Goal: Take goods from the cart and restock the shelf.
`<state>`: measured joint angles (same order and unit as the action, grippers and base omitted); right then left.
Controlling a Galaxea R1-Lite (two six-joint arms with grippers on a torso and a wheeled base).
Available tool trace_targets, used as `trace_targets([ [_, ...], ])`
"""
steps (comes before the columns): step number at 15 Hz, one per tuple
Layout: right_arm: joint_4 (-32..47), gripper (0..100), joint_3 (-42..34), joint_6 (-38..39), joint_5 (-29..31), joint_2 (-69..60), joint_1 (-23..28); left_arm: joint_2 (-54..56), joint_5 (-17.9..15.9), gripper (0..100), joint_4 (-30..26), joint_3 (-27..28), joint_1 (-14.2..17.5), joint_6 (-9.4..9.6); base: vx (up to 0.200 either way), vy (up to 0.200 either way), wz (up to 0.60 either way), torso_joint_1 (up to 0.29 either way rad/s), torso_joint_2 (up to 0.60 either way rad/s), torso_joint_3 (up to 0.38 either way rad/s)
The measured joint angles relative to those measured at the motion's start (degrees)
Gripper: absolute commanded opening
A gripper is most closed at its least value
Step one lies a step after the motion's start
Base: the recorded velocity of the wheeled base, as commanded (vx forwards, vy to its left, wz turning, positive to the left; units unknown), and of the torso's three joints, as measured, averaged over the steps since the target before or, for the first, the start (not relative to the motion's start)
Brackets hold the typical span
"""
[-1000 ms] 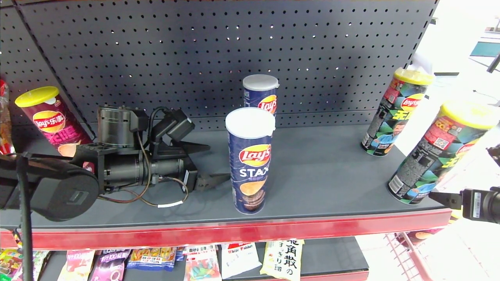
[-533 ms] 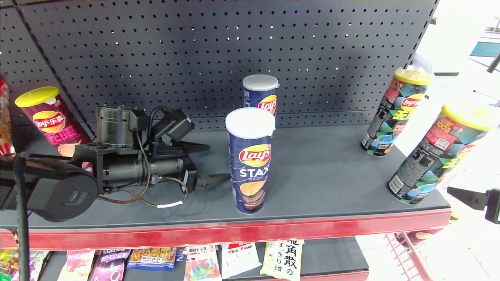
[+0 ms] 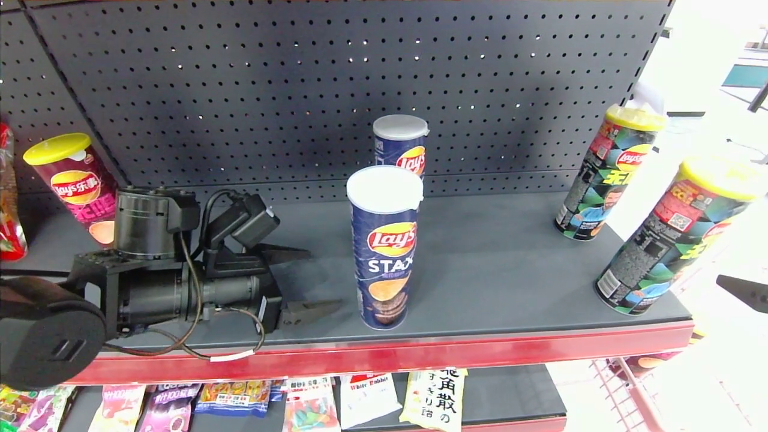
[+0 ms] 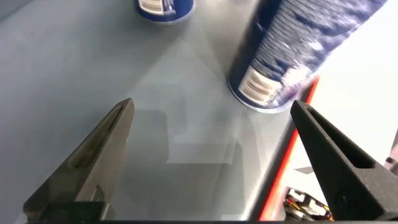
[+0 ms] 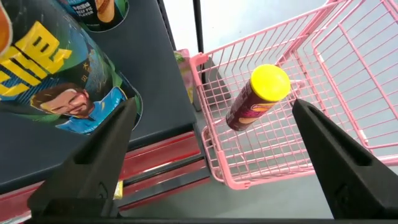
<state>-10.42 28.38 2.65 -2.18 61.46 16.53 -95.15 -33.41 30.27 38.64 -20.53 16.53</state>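
**Cut Off, Covered and Blurred**

In the head view, the rear blue can (image 3: pixel 400 144), beyond the left gripper (image 3: pixel 321 279) jaws, has its lower half hidden by the front blue can (image 3: pixel 384 246). Behind those jaws, the arm covers the foot of the maroon can (image 3: pixel 72 180). Of the right gripper (image 5: pixel 212 109), that view catches one dark tip at the picture's edge.

In the left wrist view, the front blue can ahead of the jaws is blurred and loses its top to the edge. The rear one shows its base alone.

In the right wrist view, the green-black can (image 5: pixel 56 81) beside one jaw runs out of frame. The cart (image 5: pixel 348 81) beyond the jaws is cropped, and the label of the yellow-lidded can (image 5: pixel 255 99) inside is too small to tell.
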Motion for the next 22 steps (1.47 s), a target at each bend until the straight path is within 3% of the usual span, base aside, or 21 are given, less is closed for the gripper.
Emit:
trace_targets([
  [22, 0.0, 100, -0.9, 0.09, 1.06, -0.89, 2.18, -7.66, -0.94, 100, 0.38, 8.64, -1.4, 0.0, 0.0, 0.0, 0.0, 0.0, 0.0, 0.0],
])
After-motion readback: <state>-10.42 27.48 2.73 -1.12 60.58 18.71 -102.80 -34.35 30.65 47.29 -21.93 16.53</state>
